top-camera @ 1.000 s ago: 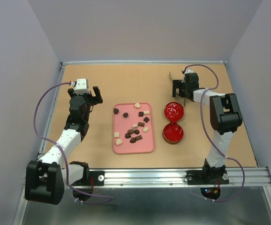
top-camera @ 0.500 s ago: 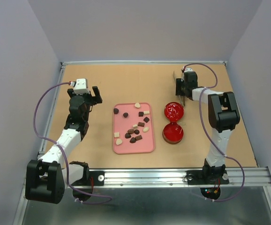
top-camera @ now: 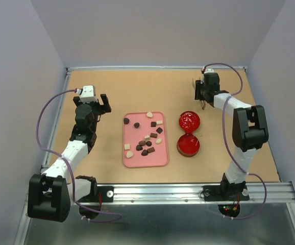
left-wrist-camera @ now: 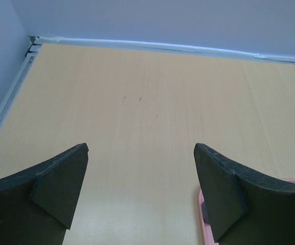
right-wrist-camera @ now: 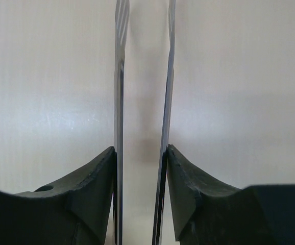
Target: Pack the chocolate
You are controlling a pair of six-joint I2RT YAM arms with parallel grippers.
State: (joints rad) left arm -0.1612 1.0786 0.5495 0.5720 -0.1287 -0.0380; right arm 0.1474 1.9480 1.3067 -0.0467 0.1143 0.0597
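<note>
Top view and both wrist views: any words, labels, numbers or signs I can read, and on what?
No text can be read in any view.
Red lid: a raised pattern, too small to tell whether it holds letters.
Pink tray, chocolates, metal tongs: no marks show.

chocolate [top-camera: 142, 143] on tray [top-camera: 137, 135], tin [top-camera: 188, 146] right of tray
</note>
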